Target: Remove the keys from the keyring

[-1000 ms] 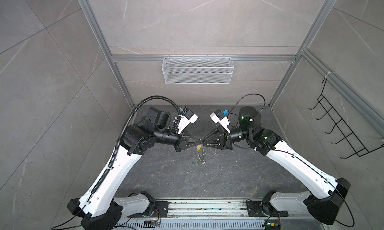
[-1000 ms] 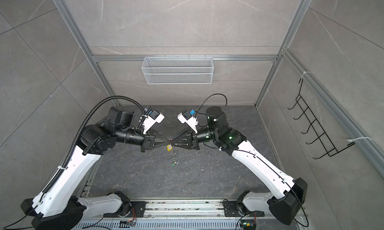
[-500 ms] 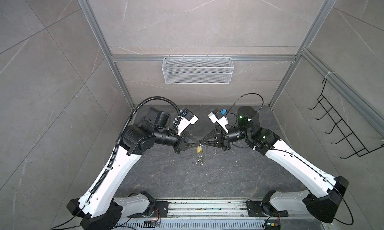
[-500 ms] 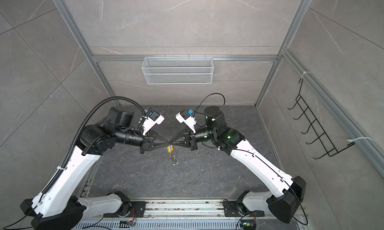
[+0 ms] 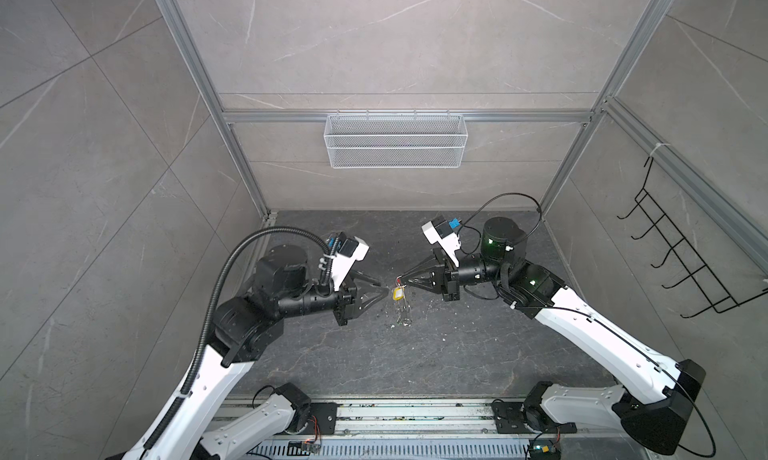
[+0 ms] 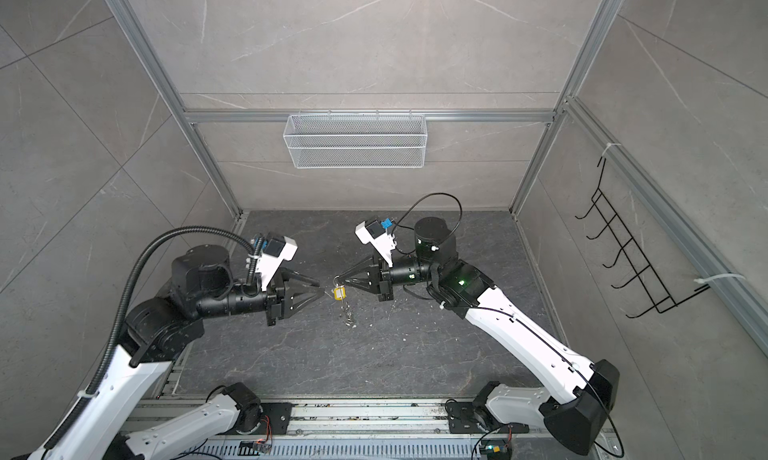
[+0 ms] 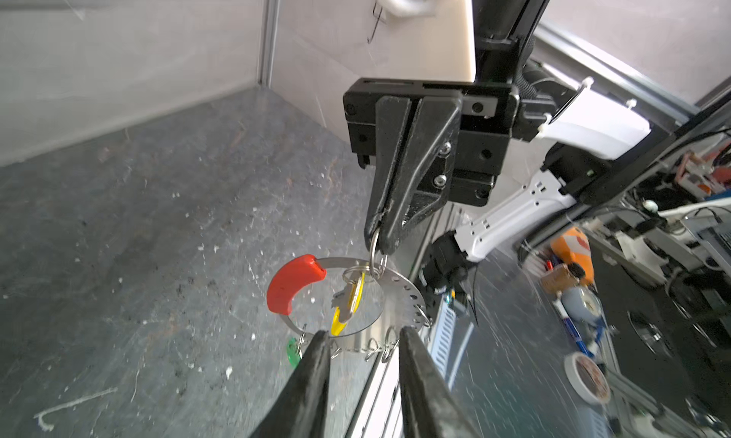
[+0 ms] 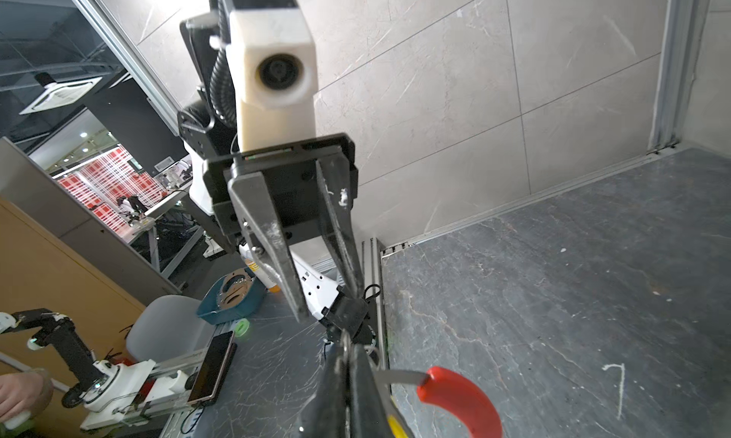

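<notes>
Over the tabletop (image 5: 457,346), we see the left gripper (image 5: 383,285) has just let go: jaws now parted, empty, tips close to the keyring (image 7: 407,297). Right gripper (image 7: 377,234) stays clamped on a small silver ring (image 7: 374,250), so the keyring hangs from it alone, yellow key (image 7: 350,301) and green tag (image 7: 293,351) still on. No key freed yet; we expect a regrip.
</notes>
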Motion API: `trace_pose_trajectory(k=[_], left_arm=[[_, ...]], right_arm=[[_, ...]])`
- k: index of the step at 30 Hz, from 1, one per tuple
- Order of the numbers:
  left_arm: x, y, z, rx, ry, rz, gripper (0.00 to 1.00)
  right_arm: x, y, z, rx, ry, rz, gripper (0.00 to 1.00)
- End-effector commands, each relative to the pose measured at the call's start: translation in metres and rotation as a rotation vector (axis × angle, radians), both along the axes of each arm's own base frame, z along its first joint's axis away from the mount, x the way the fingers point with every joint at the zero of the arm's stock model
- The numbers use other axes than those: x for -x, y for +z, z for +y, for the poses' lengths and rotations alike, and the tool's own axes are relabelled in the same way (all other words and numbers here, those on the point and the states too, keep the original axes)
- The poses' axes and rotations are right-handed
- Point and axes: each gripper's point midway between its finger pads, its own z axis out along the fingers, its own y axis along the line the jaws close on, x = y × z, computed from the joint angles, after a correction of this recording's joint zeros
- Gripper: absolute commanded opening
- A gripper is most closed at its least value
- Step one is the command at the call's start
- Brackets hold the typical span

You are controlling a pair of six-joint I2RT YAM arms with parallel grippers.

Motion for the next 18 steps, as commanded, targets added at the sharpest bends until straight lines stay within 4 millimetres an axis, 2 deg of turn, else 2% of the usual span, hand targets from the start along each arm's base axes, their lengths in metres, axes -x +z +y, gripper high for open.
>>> trace_pose_trajectory(k=[1,5,8,12,18], left_arm=[[-0.010,0.021,-0.002,0.130,0.040,-0.118,0.34],[-0.008,0.018,-0.003,0.190,0.031,-0.161,0.37],[-0.014,0.018,-0.007,0.207,0.033,-0.181,0.37],[-0.021,0.017,-0.013,0.209,0.028,-0.198,0.37],[-0.021,0.021,-0.021,0.225,-0.017,-0.208,0.38]], right_arm=[[0.001,0.022,-0.005,-0.065,-0.036,-0.049,0.00],[0.000,0.027,-0.006,-0.083,-0.044,-0.049,0.00],[-0.001,0.030,-0.004,-0.097,-0.041,-0.044,0.00],[-0.001,0.032,-0.003,-0.102,-0.035,-0.037,0.00],[-0.002,0.030,-0.003,-0.102,-0.036,-0.029,0.00]])
